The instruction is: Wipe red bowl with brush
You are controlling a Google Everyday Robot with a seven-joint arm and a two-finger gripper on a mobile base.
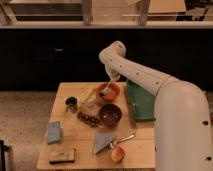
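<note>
The red bowl [112, 92] sits on the wooden table [75, 145], at the back, left of a green tray. My gripper [111, 79] reaches down over the bowl from the arm's bend above it. It is shut on the brush [107, 88], whose pale handle slants down and left. The greyish bristle head rests inside the bowl on its left side.
A dark maroon bowl [110, 114] stands just in front of the red bowl. A green tray [141, 102] lies at the right. Also here are a dark cup [71, 104], yellow items [90, 95], dark round pieces [88, 119], a blue sponge [54, 132], grey cloth [103, 142] and a round orange-red fruit [117, 153].
</note>
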